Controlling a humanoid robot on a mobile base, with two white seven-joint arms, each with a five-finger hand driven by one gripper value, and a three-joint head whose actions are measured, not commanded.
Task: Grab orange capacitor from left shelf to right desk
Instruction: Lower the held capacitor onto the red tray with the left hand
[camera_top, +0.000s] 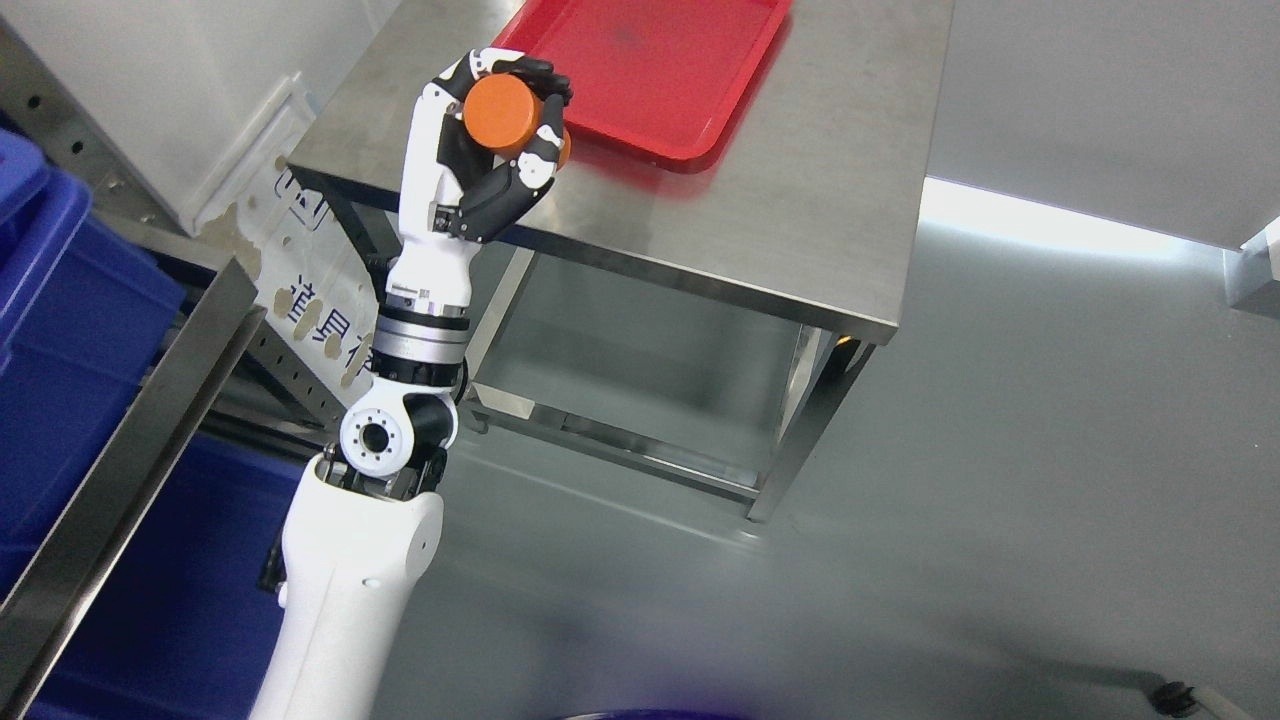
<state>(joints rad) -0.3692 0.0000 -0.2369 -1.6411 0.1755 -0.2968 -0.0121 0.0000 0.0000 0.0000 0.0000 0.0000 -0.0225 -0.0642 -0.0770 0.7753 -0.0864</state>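
Observation:
My left hand (505, 125) is raised over the near left corner of the steel desk (800, 200). Its fingers are curled around an orange capacitor (502, 112), a short round cylinder with its flat end facing me. The hand holds it above the desk top, just left of the red tray (660, 70) that lies at the back of the desk. The left arm comes up from the lower left. The right arm is out of view.
Blue bins (60, 300) sit on the metal shelf (130, 440) at the left edge. The desk has a lower steel crossbar (620, 390). Grey floor (1000, 520) spreads to the right and front.

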